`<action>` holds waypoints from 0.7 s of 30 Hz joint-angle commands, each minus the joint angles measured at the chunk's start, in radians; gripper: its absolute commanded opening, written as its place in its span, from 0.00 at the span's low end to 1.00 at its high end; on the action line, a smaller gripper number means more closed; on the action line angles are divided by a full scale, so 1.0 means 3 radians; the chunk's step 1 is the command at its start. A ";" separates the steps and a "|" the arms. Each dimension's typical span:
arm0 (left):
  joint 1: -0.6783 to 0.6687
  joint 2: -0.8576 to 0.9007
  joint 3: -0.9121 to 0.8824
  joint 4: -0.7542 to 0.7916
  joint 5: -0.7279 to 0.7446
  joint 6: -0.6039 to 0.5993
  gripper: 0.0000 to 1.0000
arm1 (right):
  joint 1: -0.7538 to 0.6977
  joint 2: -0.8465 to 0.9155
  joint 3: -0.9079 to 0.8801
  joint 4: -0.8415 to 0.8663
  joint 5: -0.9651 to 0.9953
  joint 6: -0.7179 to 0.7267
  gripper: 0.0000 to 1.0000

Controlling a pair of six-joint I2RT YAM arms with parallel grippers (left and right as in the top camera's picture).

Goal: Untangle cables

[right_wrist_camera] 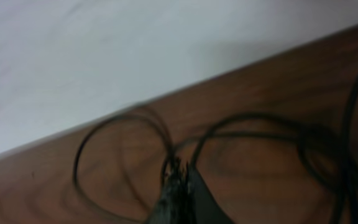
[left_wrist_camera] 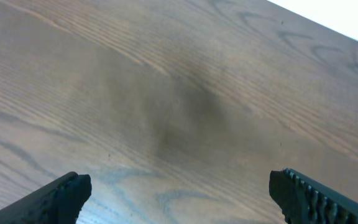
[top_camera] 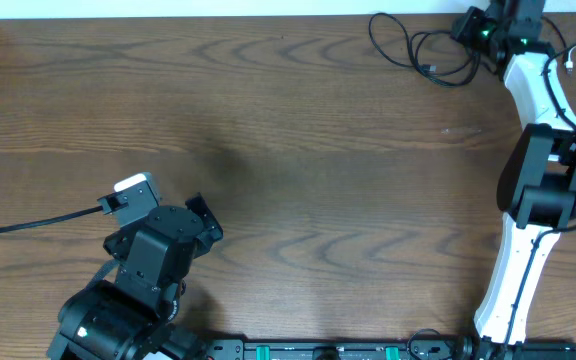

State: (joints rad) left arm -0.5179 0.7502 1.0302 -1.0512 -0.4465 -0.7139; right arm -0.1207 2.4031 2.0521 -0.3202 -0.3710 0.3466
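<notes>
Black cables (top_camera: 430,68) loop at the table's (top_camera: 298,150) far edge, the right gripper (right_wrist_camera: 179,179) pinched shut among them. The left gripper (left_wrist_camera: 179,185) hangs wide open over the wood.

Left arm (top_camera: 153,255) sits folded with jaws spread wide; right arm (top_camera: 540,180) reaches far forward, jaws pressed together.

The cables (top_camera: 423,50) lie on the table (top_camera: 288,130) in its far right corner, looped close along the far edge. The right gripper (right_wrist_camera: 179,183) is down among them at that corner, its tips where several strands meet, with loops spreading to either side of it. The left gripper (left_wrist_camera: 179,186) hangs above the table toward the near left corner, well apart from the cables
</notes>
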 commanded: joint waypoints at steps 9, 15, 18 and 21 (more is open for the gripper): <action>0.0017 0.0000 -0.0003 -0.0011 -0.0027 -0.0018 0.98 | 0.0078 -0.1657 0.0098 -0.1074 0.0951 -0.0971 0.01; 0.0017 0.0000 -0.0003 -0.0011 -0.0027 -0.0018 0.98 | 0.0080 -0.2388 0.0097 -0.1203 0.0938 -0.1261 0.04; 0.0017 0.0000 -0.0003 -0.0011 -0.0027 -0.0018 0.98 | 0.0080 -0.2708 0.0097 -0.1320 0.0940 -0.1146 0.03; 0.0017 0.0000 -0.0003 -0.0011 -0.0027 -0.0018 0.98 | 0.0078 -0.3090 0.0078 -0.1474 0.0954 -0.1160 0.01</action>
State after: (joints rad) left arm -0.5179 0.7509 1.0302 -1.0512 -0.4469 -0.7139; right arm -0.0986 1.5578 2.0678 -0.7429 -0.1020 0.0162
